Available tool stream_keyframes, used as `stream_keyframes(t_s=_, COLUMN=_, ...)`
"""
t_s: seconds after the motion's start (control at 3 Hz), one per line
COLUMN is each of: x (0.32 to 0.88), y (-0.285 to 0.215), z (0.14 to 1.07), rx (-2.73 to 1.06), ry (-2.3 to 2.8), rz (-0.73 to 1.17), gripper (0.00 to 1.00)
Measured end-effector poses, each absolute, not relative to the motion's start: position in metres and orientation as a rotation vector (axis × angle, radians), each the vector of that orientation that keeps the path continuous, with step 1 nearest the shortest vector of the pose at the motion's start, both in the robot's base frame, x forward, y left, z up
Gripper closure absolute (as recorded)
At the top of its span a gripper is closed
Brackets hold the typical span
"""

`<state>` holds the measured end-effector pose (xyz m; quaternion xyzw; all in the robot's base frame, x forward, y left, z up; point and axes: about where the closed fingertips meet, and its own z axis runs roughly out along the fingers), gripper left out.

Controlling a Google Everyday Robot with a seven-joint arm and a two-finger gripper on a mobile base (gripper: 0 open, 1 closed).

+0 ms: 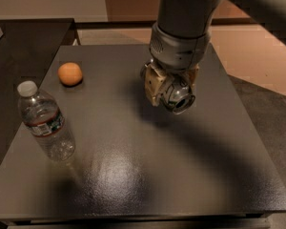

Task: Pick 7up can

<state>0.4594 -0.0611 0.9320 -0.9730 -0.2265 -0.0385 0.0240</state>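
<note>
My gripper [168, 87] hangs from the grey arm over the right middle of the dark table [133, 180]. Its tan fingers [153, 84] are shut on the 7up can [179, 98], a small silver can that lies tilted between them with its round end facing the camera. The can is held clear of the table, with a shadow beneath it. The green bands and red spot are hidden by the fingers.
A clear plastic water bottle [45, 124] with a white cap stands near the table's left edge. An orange [69, 74] lies at the back left. A second dark table [24, 42] stands at the far left.
</note>
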Motion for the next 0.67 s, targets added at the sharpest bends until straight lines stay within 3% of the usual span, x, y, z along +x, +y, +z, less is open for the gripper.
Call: stream_keyframes(t_s=0.67, x=0.472, y=-0.037, z=0.987, rx=-2.985, ry=-0.705, rz=-0.287, gripper=1.0)
